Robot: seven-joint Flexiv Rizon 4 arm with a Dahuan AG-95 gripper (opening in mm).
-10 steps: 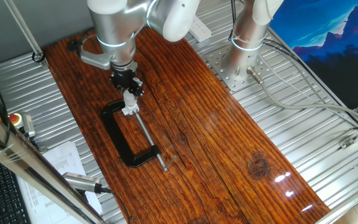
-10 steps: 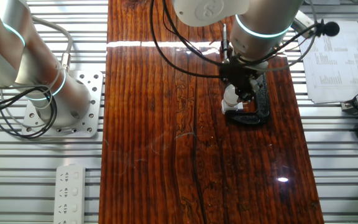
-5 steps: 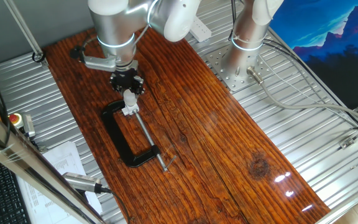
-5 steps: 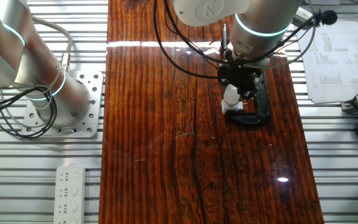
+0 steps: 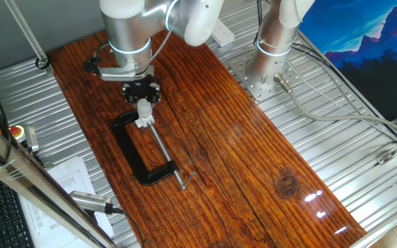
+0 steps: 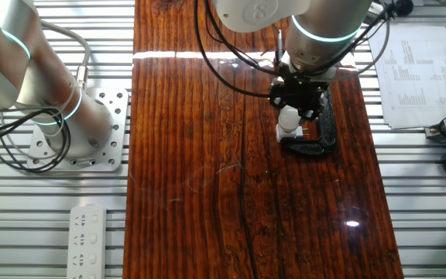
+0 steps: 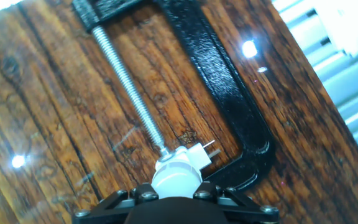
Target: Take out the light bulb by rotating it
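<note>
Item: gripper (image 7: 176,198), black, two-fingered, pointing straight down; fingers closed in around the light bulb (image 7: 176,179), whose whitish dome fills the gap between them in the hand view, though whether the pads actually press on the glass cannot be told. Item: light bulb, small, rounded, seated upright in the socket block (image 7: 194,155), a small white square piece with two thin metal pins sticking out on one side. Item: C-clamp (image 7: 229,106), black, lying flat on the wooden table (image 5: 253,179); the socket block sits between the tip of its long steel screw (image 7: 129,84) and the frame's short end, apparently held there. In the fixed views the gripper (image 5: 142,93) stands directly over that end of the clamp (image 5: 133,148), with the bulb (image 6: 288,118) showing just beneath the fingers. Step in hand, by judgement: unscrewing, with the bulb still in its socket and not yet free. Next move, by judgement: continued rotation about the vertical axis with a light but sure hold, then a straight lift once the thread lets go; too hard a squeeze risks the glass, too loose a hold slips round it.
</note>
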